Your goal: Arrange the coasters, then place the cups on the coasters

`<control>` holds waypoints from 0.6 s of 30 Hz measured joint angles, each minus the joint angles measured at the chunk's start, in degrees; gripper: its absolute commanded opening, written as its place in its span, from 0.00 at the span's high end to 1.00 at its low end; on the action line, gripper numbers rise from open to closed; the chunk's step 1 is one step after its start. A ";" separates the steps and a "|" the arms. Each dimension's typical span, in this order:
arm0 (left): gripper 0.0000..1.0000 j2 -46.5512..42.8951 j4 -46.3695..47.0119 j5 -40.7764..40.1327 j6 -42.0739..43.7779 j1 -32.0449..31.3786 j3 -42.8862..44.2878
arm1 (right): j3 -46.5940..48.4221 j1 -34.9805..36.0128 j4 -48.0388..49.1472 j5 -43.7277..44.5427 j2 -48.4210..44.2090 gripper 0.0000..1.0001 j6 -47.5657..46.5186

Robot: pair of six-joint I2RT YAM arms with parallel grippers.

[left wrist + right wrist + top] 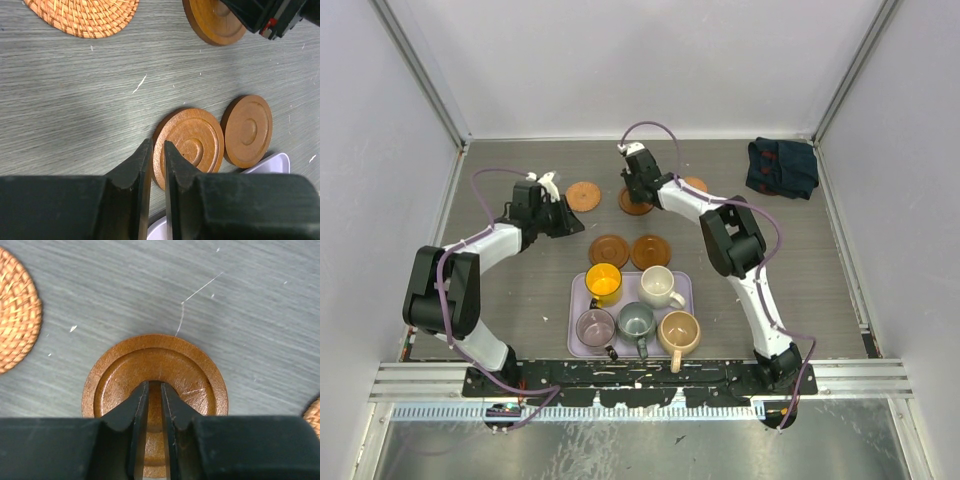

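Observation:
Two dark wooden coasters (609,250) (650,250) lie side by side above the lilac tray (686,281). A third wooden coaster (150,357) lies farther back, and my right gripper (155,385) slants down at its middle, shut with nothing between the jaws. Two woven orange coasters (583,195) (695,185) flank it. My left gripper (157,145) is slightly open and empty just left of the nearer wooden coaster (192,145). Five cups stand on the tray: yellow (604,281), white (658,285), mauve (595,326), grey-green (637,320) and tan (680,330).
A dark navy cloth (782,167) lies bunched at the back right corner. White walls with metal posts close in the table on three sides. The right arm's wrist (265,15) shows at the top of the left wrist view.

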 measured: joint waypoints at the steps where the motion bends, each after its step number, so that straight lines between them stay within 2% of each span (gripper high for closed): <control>1: 0.82 0.00 0.00 0.00 0.00 0.00 0.00 | 0.92 -0.28 -0.04 0.15 0.59 0.78 0.09; 8: 0.71 0.04 0.11 0.02 0.26 -0.20 0.00 | 2.73 -2.93 -0.26 0.11 1.66 0.78 0.11; 9: 0.67 0.09 0.20 0.04 0.31 -0.26 0.00 | 2.75 -3.21 -0.24 -0.07 1.66 0.77 0.09; 12: 0.40 0.46 0.94 0.44 0.87 -0.57 0.00 | 2.75 -3.72 -0.17 -0.48 1.66 0.74 0.04; 14: 0.28 0.87 1.75 0.92 1.68 -1.05 0.00 | 2.75 -3.91 -0.07 -0.90 1.66 0.72 -0.07; 18: 0.24 1.49 2.23 1.75 2.56 -2.69 0.00 | 1.18 -3.93 2.19 -1.79 1.20 0.70 -0.20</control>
